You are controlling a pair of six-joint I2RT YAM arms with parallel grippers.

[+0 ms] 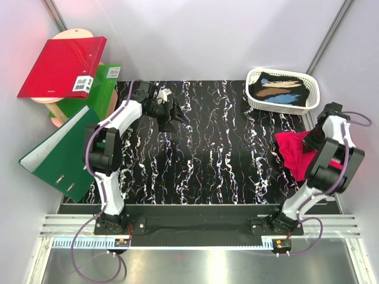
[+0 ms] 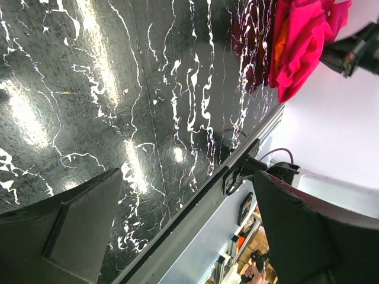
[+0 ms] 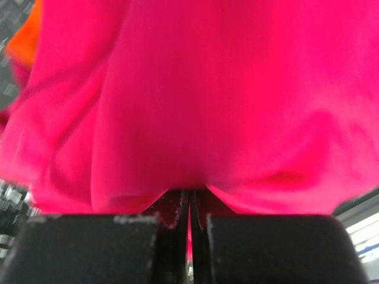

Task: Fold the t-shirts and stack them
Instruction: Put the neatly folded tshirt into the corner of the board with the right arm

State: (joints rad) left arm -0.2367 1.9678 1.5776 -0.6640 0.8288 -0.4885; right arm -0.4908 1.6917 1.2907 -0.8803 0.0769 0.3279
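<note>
The pink t-shirt [image 1: 291, 151] is seen bunched at the right edge of the black marbled table [image 1: 207, 160], its cloth pinched between the clenched fingers of the right gripper [image 3: 189, 204]. A strip of the orange t-shirt [image 2: 280, 42] is glimpsed among the pink folds. The left gripper [image 1: 170, 113] is held a little left of the middle of the table, its fingers spread wide with nothing between them. A white basket [image 1: 251, 89] is set at the far right corner; a red binder [image 1: 62, 65] and a green binder [image 1: 59, 154] are propped at the left.
</note>
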